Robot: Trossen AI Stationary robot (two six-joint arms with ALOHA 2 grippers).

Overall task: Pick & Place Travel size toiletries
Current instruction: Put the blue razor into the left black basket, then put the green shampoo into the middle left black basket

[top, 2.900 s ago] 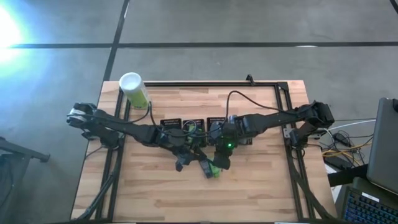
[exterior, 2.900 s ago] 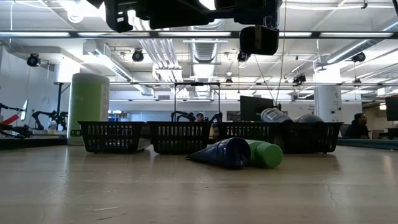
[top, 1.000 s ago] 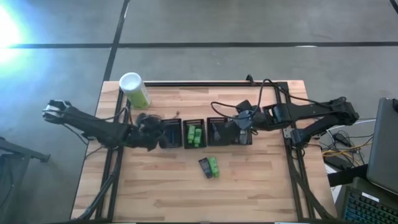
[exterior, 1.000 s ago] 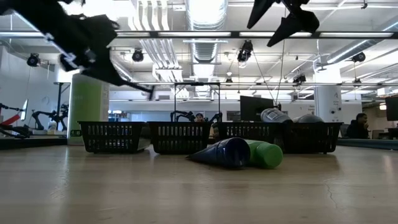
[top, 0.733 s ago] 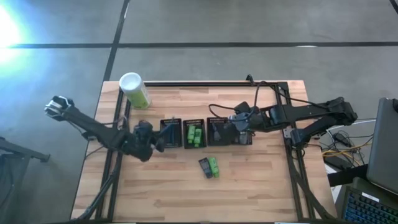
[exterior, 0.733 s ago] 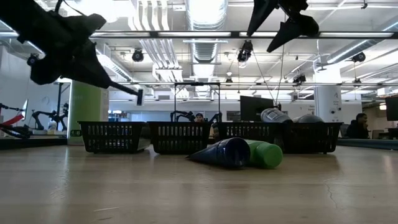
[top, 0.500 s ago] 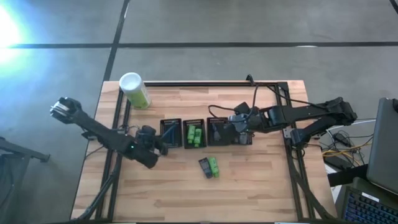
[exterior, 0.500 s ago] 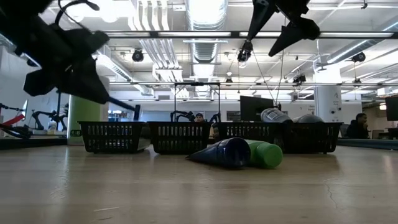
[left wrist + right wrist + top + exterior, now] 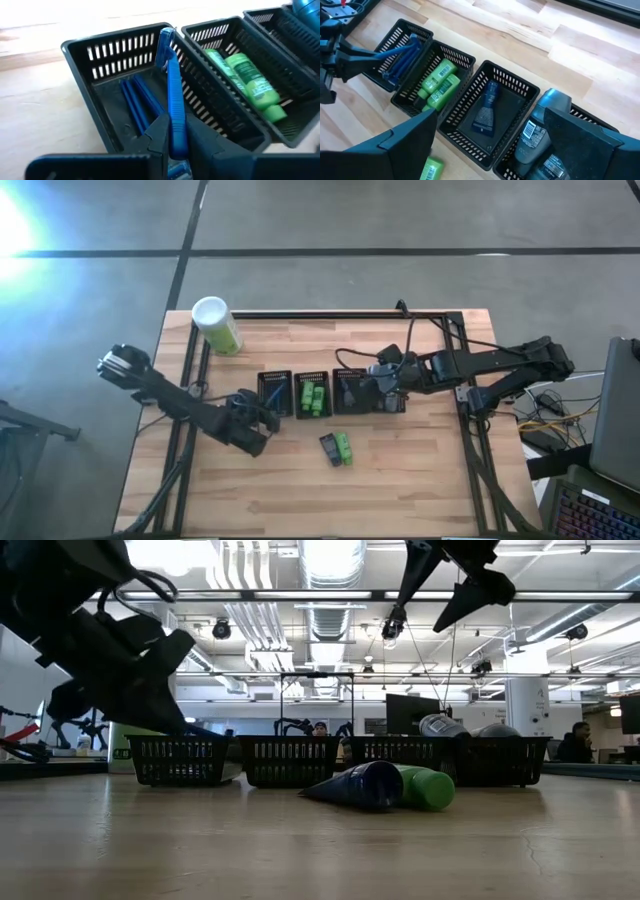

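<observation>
The left gripper [image 9: 175, 142] pinched a blue razor [image 9: 172, 100] over the leftmost tray [image 9: 85, 47]; the right gripper [image 9: 490, 131] hung wide open above the right-hand trays.

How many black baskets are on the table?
4, in a row: blue razors' basket, green tubes' basket, dark tube's basket, and grey bottles' basket, partly hidden by a pincer finger.

We see a light wooden plank surface [image 9: 400, 490] standing on a grey concrete floor [image 9: 400, 220] crossed by dark lines. Beyond it, long ceiling strip lights [image 9: 330, 595] and exposed silver ducts [image 9: 325, 625] fill the open room.
</observation>
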